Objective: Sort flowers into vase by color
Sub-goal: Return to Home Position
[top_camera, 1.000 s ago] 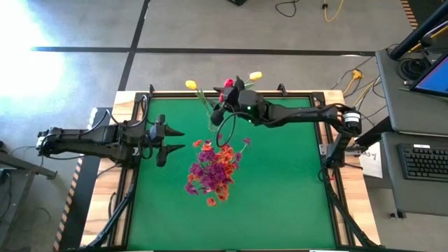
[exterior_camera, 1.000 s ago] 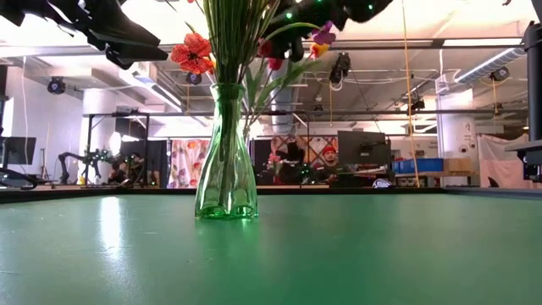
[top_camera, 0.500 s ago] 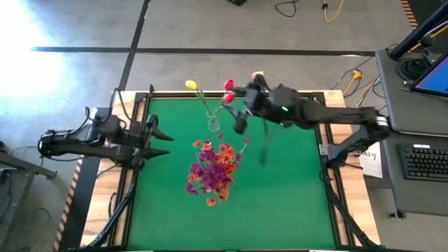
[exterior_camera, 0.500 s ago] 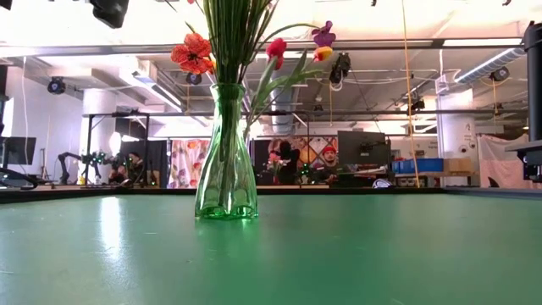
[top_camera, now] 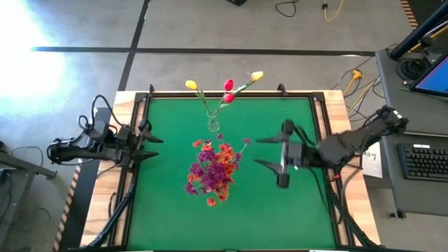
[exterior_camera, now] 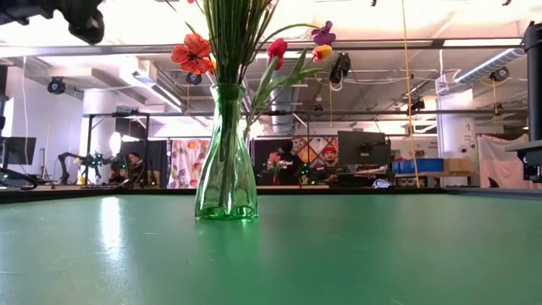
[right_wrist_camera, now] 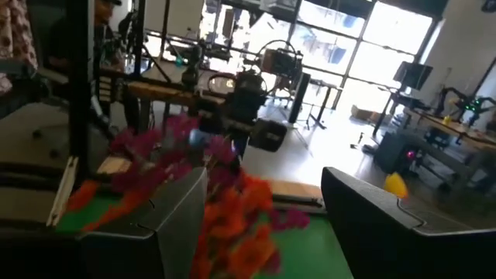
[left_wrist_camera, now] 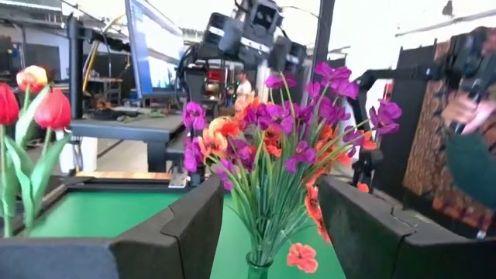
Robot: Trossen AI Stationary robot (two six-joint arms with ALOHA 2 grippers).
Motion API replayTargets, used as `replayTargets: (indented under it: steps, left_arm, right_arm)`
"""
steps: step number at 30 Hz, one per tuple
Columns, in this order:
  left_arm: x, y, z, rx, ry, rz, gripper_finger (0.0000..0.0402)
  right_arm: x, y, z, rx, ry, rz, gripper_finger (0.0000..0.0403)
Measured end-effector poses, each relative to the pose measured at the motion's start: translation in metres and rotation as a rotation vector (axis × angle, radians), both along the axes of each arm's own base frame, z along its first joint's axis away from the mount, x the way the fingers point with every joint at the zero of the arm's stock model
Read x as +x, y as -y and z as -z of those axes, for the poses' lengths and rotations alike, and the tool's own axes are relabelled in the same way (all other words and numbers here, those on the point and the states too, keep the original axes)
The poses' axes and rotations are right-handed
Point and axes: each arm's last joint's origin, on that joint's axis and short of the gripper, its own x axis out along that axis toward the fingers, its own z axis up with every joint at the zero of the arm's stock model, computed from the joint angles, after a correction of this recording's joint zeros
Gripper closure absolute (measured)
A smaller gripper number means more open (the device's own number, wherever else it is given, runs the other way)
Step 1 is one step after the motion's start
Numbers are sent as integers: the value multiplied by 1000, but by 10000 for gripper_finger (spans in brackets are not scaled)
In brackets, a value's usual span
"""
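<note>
Two bunches stand on the green table. Yellow and pink-red tulips (top_camera: 228,87) sit in a small clear vase (top_camera: 213,126) near the far edge. Purple and orange-red sprays (top_camera: 213,171) fill a second vase, which the blooms hide from above. The low view shows a greenish glass vase (exterior_camera: 226,157) standing on its base. My left gripper (top_camera: 155,147) is open by the table's left edge and faces the sprays (left_wrist_camera: 271,147). My right gripper (top_camera: 257,151) is open right of the sprays, and its wrist view shows them blurred (right_wrist_camera: 209,201).
A black frame (top_camera: 224,94) rims the table. Open green mat (top_camera: 280,210) lies near and right of the bunches. A desk with a keyboard (top_camera: 423,161) stands beyond the right edge. The room behind holds screens and other robot stands (exterior_camera: 364,152).
My right gripper has drawn back from the tulip vase, moving toward the table's right and near side, so the tulips it covered now show. My left arm has pulled back toward the left edge. Both bunches stay in place.
</note>
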Motion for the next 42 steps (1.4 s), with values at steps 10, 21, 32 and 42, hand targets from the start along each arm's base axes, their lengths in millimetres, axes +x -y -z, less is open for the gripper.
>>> replayTargets:
  steps: [10,21,32,42]
  left_arm:
    - [5,2,35,-30,68,60,201]
    - [13,2,56,-3,40,54,201]
    - [25,2,95,32,-6,32,216]
    - [27,-1,100,4,-64,-54,259]
  right_arm:
    - [-39,-27,50,73,35,-28,156]
    - [-73,-5,100,174,172,-76,156]
    - [-76,31,187,250,235,-74,156]
    - [-82,73,219,128,319,-67,156]
